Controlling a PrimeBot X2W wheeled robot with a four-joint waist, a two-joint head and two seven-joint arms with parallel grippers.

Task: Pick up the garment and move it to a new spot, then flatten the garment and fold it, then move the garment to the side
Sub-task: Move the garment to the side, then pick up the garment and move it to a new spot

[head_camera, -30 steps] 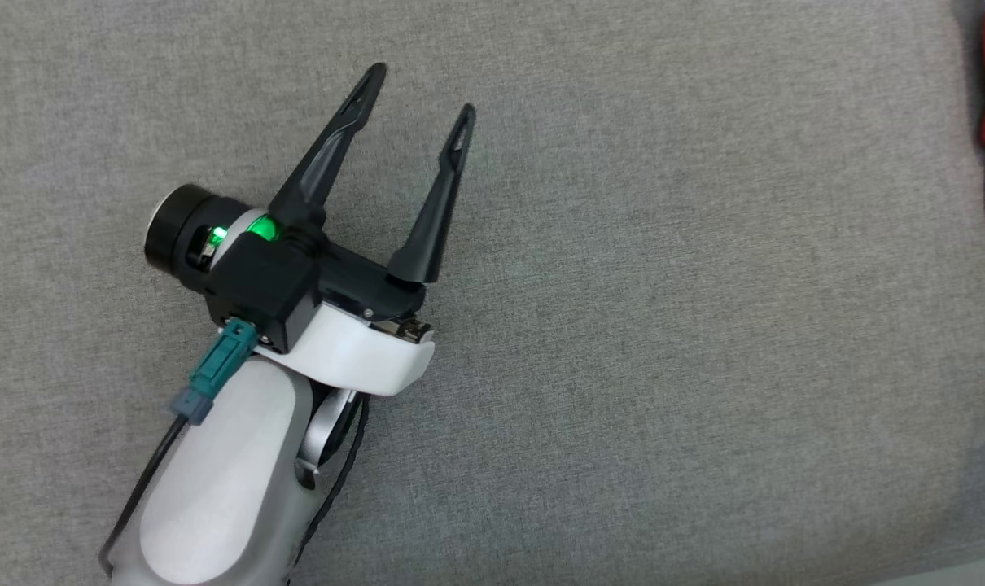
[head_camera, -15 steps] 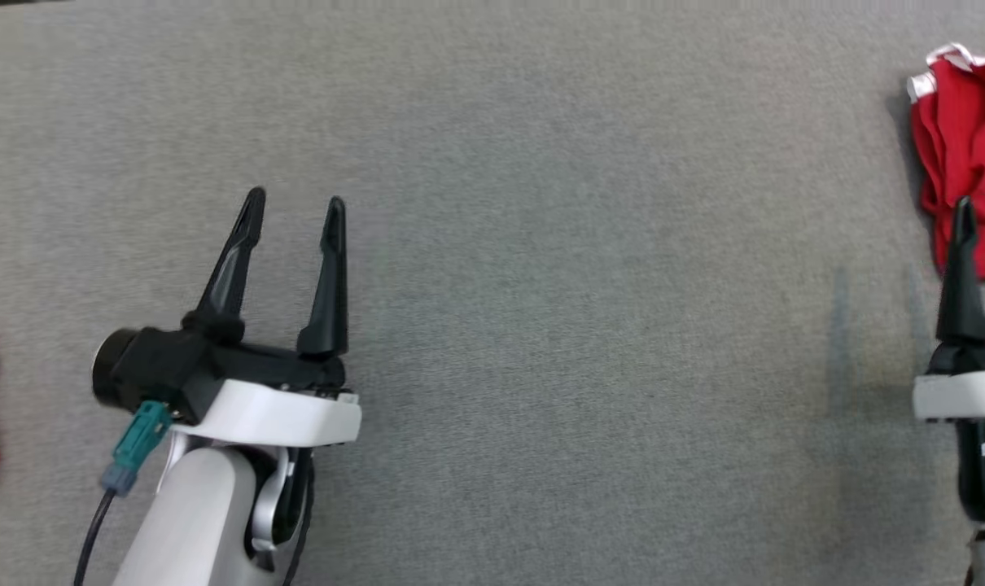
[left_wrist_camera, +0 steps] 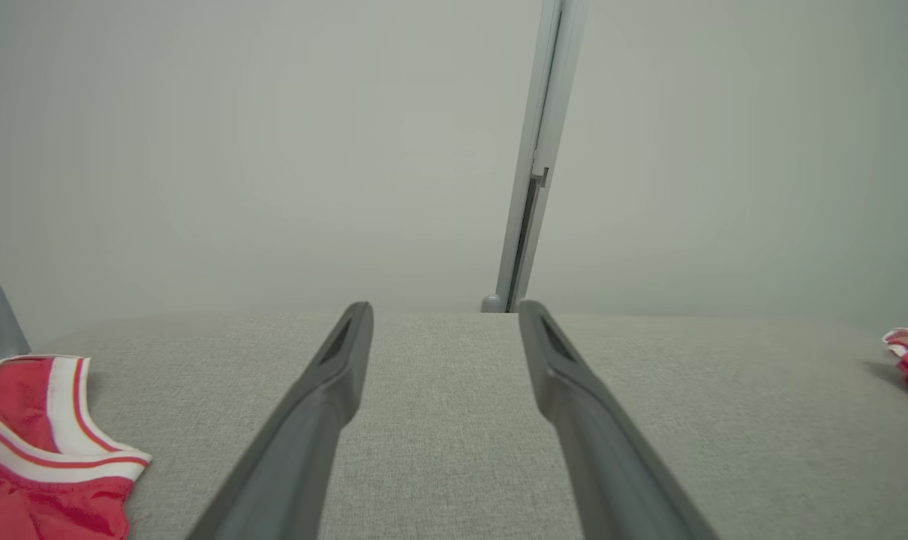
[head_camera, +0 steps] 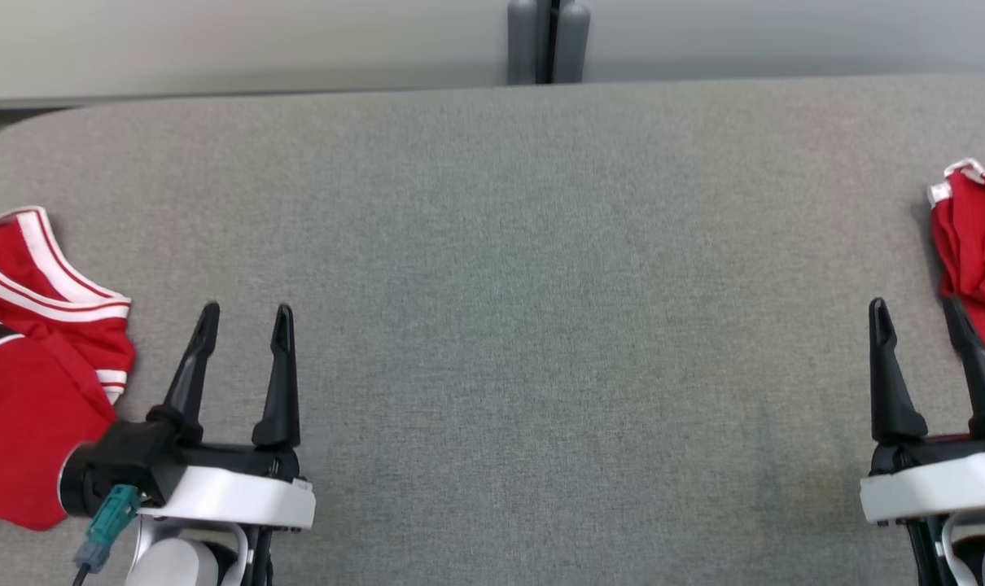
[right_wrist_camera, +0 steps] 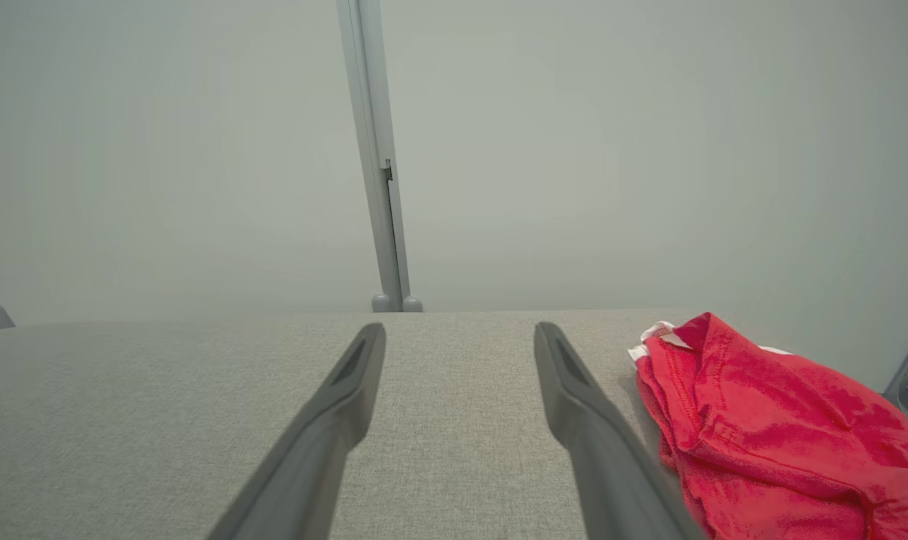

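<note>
While the crumpled red garment (head_camera: 981,252) lies at three o'clock by the table (head_camera: 541,244) edge, just beside the right hand (head_camera: 916,308), both hands stand wide and empty. A red jersey (head_camera: 28,391) lies at nine o'clock by the left hand (head_camera: 246,311). A shallow pinch could catch one loose layer and drag the garment off the edge.
</note>
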